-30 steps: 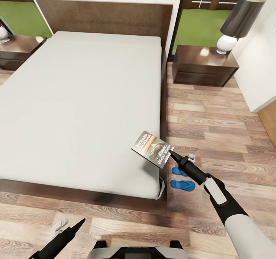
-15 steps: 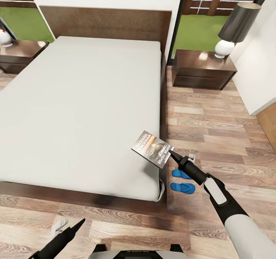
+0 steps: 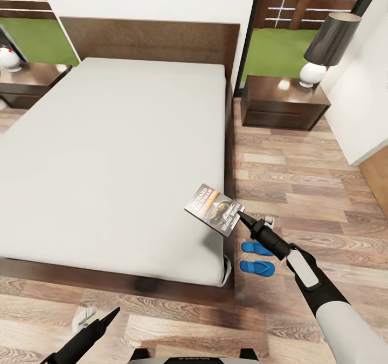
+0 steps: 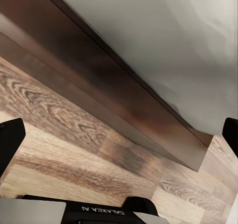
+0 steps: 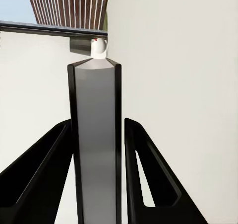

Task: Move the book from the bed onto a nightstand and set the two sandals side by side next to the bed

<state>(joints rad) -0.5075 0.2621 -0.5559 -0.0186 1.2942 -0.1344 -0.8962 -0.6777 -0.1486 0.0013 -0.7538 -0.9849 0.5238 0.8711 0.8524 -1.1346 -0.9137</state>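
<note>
So on my far left there's a nightstand with a small white thing on top that I can't make out. Down at the bottom of the head view my left gripper hangs low over the wood floor at the foot of the bed. In the left wrist view its fingers sit wide apart at the edges with nothing between them, so that one's released.

The mattress takes up the middle, plain and pale, with the dark headboard behind it.

Near the bed's right bottom corner is the book, and my right gripper has it pinched by the corner. The right wrist view looks along the book's edge with a black finger clenched on either side.

On the floor just beside the bed, under my right arm, are the two blue sandals, lying close together, roughly parallel.

Further back on the right is the other nightstand with a dark-shaded lamp on it.
</note>
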